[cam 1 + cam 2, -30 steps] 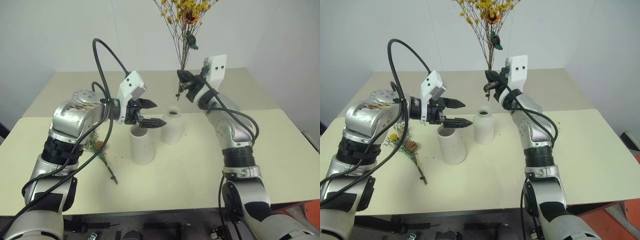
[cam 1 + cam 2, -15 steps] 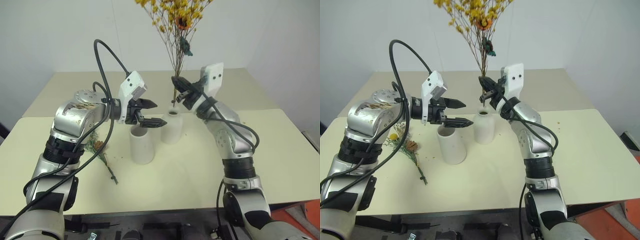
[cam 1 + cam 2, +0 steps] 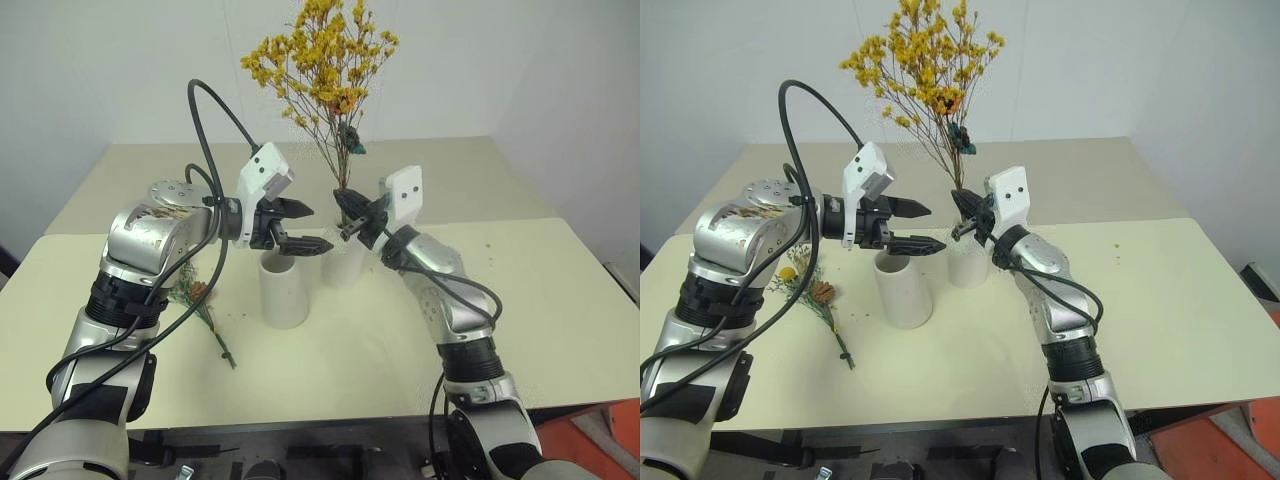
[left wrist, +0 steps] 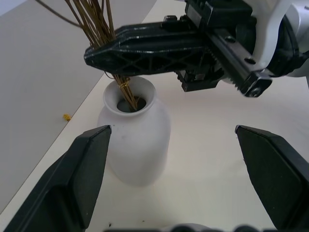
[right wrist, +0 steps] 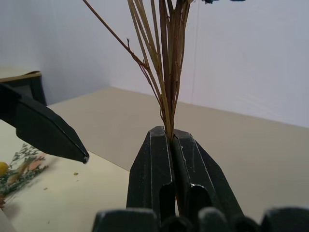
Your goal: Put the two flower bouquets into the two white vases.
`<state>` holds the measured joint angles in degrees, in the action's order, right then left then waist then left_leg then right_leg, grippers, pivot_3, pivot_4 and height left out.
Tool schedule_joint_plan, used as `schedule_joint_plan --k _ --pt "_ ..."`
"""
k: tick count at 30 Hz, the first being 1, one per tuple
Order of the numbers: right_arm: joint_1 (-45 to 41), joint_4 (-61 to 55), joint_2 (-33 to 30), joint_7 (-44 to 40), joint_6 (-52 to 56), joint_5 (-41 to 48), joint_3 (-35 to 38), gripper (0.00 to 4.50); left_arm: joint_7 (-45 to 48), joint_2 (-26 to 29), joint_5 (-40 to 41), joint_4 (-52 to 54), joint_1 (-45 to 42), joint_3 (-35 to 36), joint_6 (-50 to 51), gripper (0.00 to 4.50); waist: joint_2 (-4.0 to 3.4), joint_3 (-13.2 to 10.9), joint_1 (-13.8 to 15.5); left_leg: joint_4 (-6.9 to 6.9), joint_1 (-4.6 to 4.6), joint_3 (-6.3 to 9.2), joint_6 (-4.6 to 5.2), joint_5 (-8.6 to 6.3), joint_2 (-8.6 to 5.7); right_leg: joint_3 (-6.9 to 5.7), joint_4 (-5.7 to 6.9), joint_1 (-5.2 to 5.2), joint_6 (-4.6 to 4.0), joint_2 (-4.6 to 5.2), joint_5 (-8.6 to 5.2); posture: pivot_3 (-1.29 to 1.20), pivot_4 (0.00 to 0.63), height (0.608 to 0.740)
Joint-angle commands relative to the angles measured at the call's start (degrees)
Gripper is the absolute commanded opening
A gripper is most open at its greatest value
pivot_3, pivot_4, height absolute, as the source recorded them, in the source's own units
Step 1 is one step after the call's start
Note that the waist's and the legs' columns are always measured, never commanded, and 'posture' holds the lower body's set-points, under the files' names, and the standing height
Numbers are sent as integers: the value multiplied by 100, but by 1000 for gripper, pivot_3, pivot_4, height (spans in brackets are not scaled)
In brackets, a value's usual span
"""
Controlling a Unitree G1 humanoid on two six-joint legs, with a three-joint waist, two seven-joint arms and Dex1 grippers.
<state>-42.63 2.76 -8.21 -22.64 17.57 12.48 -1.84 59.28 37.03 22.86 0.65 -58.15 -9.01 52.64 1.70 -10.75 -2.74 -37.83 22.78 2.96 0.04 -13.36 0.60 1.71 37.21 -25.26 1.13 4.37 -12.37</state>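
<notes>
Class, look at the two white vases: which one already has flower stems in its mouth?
The narrow-necked rounded vase: the yellow bouquet's stems enter it, held by the right gripper. The wide cylinder vase has none.

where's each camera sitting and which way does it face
Head views: from the head, forward and down at the table, both arms in frame.
Left wrist view: along the open left gripper at the bottle vase holding the yellow bouquet stems.
Right wrist view: along the right gripper, shut on those stems.
Shared: stems and the right gripper in all views.
</notes>
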Motion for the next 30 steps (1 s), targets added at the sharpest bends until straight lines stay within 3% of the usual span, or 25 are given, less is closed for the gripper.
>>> schedule_joint_plan --k 1,5,13,17,23,30 --pt "14 -189 16 67 -270 -62 23 585 -12 86 42 185 -100 96 -12 4500 0 0 3 0 0 0 0 0 0 0 0 0 0 0 0 0 150 740" --pt "70 -230 -27 118 -323 -122 73 1727 -29 104 43 200 -102 117 -19 4500 0 0 0 0 0 0 0 0 0 0 0 0 0 0 0 0 150 740" --pt "536 -1111 -530 -108 -43 20 181 4474 -186 407 207 611 80 481 235 4500 0 0 6 0 2 0 0 0 0 0 0 0 0 1 0 0 150 740" --pt "749 -1778 -1034 -530 453 395 264 4474 -482 741 503 1231 519 1001 780 4500 0 0 -15 0 -1 1 1 0 2 1 -1 1 0 -1 0 0 150 740" --pt "721 -2571 -2100 -1660 1679 1712 612 4474 -1024 1268 1122 2327 1444 2113 2082 4500 0 0 8 -3 -14 0 1 0 3 3 -9 9 1 -1 -1 0 150 740" --pt "428 -2737 -2914 -2714 2046 2475 548 4474 -1930 1307 1694 3432 2308 3560 3945 4500 2 0 8 -3 -52 0 1 -1 4 2 -12 46 7 -4 -5 0 150 740"
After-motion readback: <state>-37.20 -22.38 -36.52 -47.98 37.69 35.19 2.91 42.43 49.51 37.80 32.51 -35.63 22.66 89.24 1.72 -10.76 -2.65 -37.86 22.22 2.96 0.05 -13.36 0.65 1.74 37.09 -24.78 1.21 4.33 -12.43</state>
